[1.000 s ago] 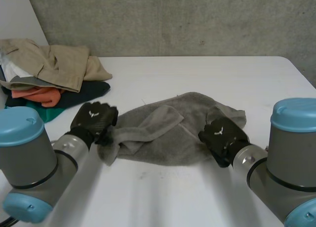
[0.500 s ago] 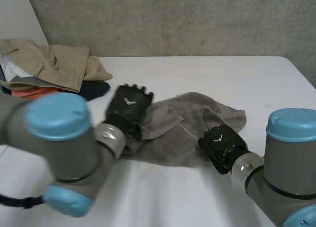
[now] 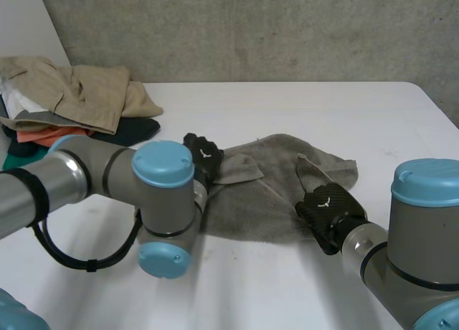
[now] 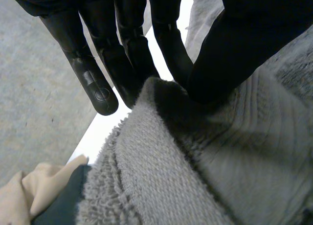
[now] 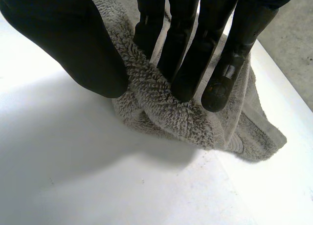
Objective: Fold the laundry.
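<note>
Mid desk [image 3: 323, 107]: towel [image 3: 280, 194] lies spread btw the two arms. On desk's far left corner: clothes pile [image 3: 72, 107], garments stacked one on another, behind & left of towel, near it but apart. Behind desk's back edge: wall [image 3: 251, 29]. The left arm [image 3: 107, 179] comes in from the left, in front of the pile. The left robot hand [image 3: 203, 156] is at towel's left end, w/ a raised fold of that edge btw thumb & fingers. The right robot hand [image 3: 326, 204] is at towel's front right edge, cloth bunched btw thumb & fingers, desk just beneath. A flap of towel lies folded over onto its middle, just right of left robot hand.
</note>
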Available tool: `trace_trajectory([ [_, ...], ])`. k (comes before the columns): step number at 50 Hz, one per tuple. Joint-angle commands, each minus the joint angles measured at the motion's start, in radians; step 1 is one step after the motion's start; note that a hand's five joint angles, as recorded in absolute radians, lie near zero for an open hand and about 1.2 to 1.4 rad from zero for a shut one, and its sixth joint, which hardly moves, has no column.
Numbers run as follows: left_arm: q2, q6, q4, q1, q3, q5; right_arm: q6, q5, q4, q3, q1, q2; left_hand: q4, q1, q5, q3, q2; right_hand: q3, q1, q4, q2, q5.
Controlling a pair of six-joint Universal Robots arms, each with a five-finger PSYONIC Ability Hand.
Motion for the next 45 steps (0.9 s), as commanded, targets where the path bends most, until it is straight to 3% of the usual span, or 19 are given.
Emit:
trace_trajectory([
  [1,0.148,-0.013,-0.003,0.036,-0.104,0.006,-0.015,-0.008,0.025,0.003,0.003,-0.011,0.204,0.25,0.236,0.216,0.206,0.215,0.413,0.209,0.226,0.227],
  [8,0.327,-0.071,0.009,0.099,-0.228,0.007,-0.135,-0.021,0.318,-0.008,0.02,-0.031,0.204,0.25,0.236,0.216,0.206,0.215,0.413,0.209,0.226,0.227],
  [9,0.362,-0.097,0.01,0.103,-0.253,0.012,-0.13,-0.025,0.318,-0.016,0.016,-0.04,0.204,0.25,0.236,0.216,0.206,0.056,0.254,0.051,0.067,0.068],
  [10,0.377,-0.111,0.01,0.105,-0.265,0.018,-0.124,-0.028,0.306,-0.025,0.01,-0.054,0.204,0.25,0.236,0.216,0.206,-0.248,-0.05,-0.253,-0.236,-0.236],
  [11,0.391,-0.124,0.01,0.105,-0.274,0.027,-0.097,-0.026,0.265,-0.032,0.006,-0.092,0.204,0.25,0.236,0.216,0.206,-0.873,-0.675,-0.878,-0.861,-0.861],
  [12,0.402,-0.138,0.01,0.107,-0.284,0.036,-0.083,-0.026,0.242,-0.034,0.006,-0.112,0.204,0.25,0.236,0.216,0.206,-1.007,-0.809,-1.012,-0.995,-0.995],
  [17,0.454,-0.198,0.01,0.134,-0.327,0.104,0.005,-0.032,0.145,-0.062,-0.004,-0.205,0.204,0.25,0.236,0.216,0.206,-1.007,-0.809,-1.012,-0.995,-0.995],
  [25,0.479,-0.207,0.013,0.163,-0.344,0.119,0.023,-0.087,0.191,-0.108,-0.084,-0.222,0.204,0.25,0.236,0.216,0.206,-1.007,-0.809,-1.012,-0.995,-0.995],
  [28,0.477,-0.215,0.013,0.156,-0.345,0.128,-0.041,-0.113,0.246,-0.143,-0.092,-0.208,0.155,0.201,0.187,0.167,0.157,-1.007,-0.809,-1.012,-0.995,-0.995],
  [30,0.476,-0.221,0.013,0.148,-0.347,0.147,-0.114,-0.135,0.261,-0.164,-0.101,-0.171,-0.287,-0.241,-0.255,-0.274,-0.284,-1.007,-0.809,-1.012,-0.995,-0.995],
  [31,0.474,-0.224,0.012,0.13,-0.345,0.173,-0.14,-0.141,0.261,-0.172,-0.101,-0.154,-0.641,-0.595,-0.609,-0.628,-0.638,-1.007,-0.809,-1.012,-0.995,-0.995],
  [36,0.427,-0.224,0.013,0.081,-0.321,0.245,-0.302,-0.201,0.257,-0.201,-0.101,-0.097,-0.703,-0.657,-0.671,-0.691,-0.7,-1.007,-0.809,-1.012,-0.995,-0.995],
  [41,0.269,-0.214,0.018,0.025,-0.22,0.257,-0.516,-0.313,0.255,-0.206,-0.107,-0.082,-0.706,-0.66,-0.674,-0.694,-0.703,-1.007,-0.809,-1.012,-0.995,-0.995],
  [45,0.148,-0.198,0.013,0.001,-0.109,0.259,-0.651,-0.356,0.248,-0.207,-0.113,-0.022,-0.706,-0.66,-0.674,-0.694,-0.703,-1.007,-0.809,-1.012,-0.995,-0.995],
])
